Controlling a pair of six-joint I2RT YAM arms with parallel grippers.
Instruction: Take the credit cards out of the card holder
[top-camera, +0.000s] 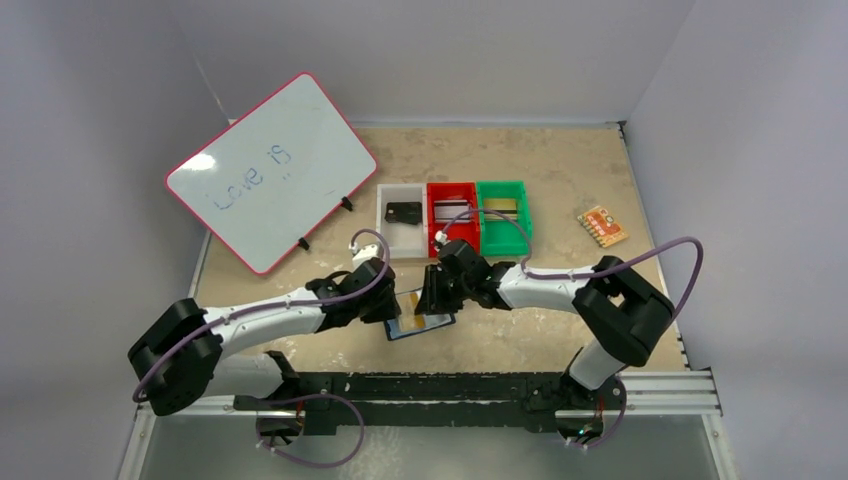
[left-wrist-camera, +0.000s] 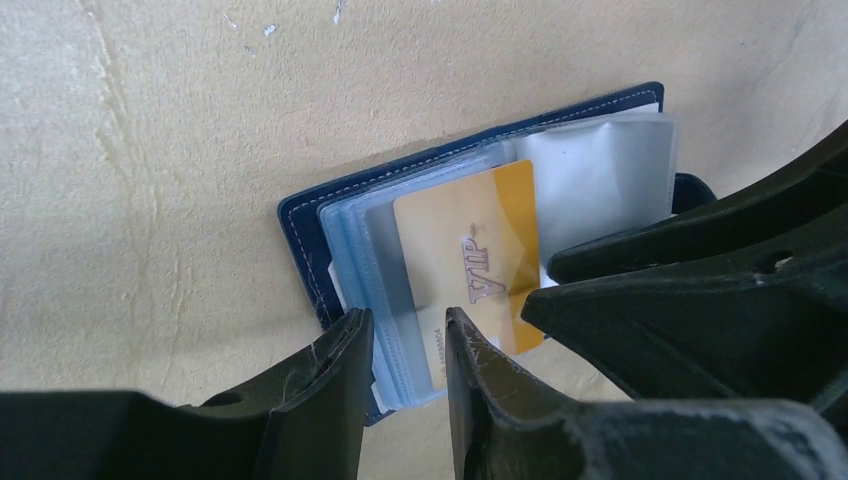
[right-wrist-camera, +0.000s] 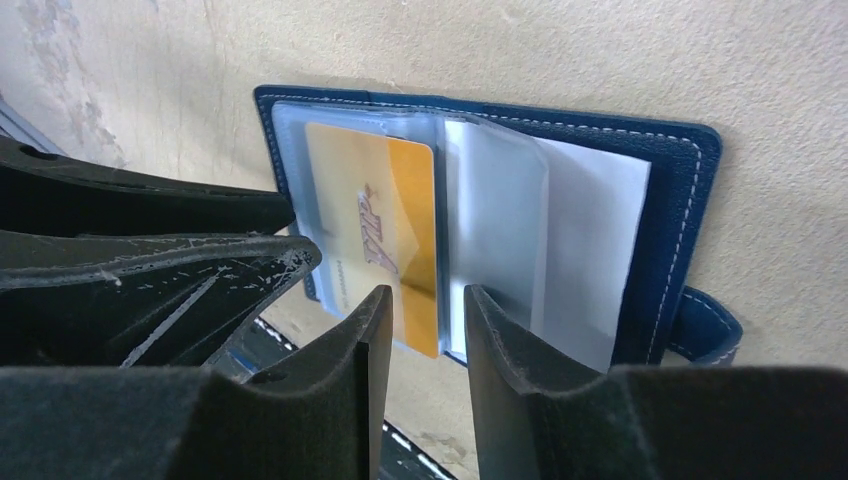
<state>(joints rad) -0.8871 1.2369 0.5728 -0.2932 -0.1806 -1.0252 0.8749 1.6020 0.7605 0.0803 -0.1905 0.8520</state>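
The navy-blue card holder (top-camera: 428, 324) lies open on the table between both grippers, its clear sleeves up. In the left wrist view its cover (left-wrist-camera: 300, 230) frames a cream and orange VIP card (left-wrist-camera: 460, 250) inside a sleeve. My left gripper (left-wrist-camera: 410, 335) is narrowly open, with the edge of the sleeve stack between its tips. My right gripper (right-wrist-camera: 427, 305) is narrowly open over the card's (right-wrist-camera: 370, 210) orange edge and the sleeve fold. The snap tab (right-wrist-camera: 705, 325) sticks out at the right. In the top view the left gripper (top-camera: 398, 305) and right gripper (top-camera: 432, 295) almost touch.
A whiteboard (top-camera: 270, 170) leans at the back left. White (top-camera: 390, 235), red (top-camera: 437, 215) and green (top-camera: 503, 232) bins stand in a row behind the grippers. An orange patterned piece (top-camera: 602, 226) lies at the right. The right fingers (left-wrist-camera: 680, 290) crowd the left wrist view.
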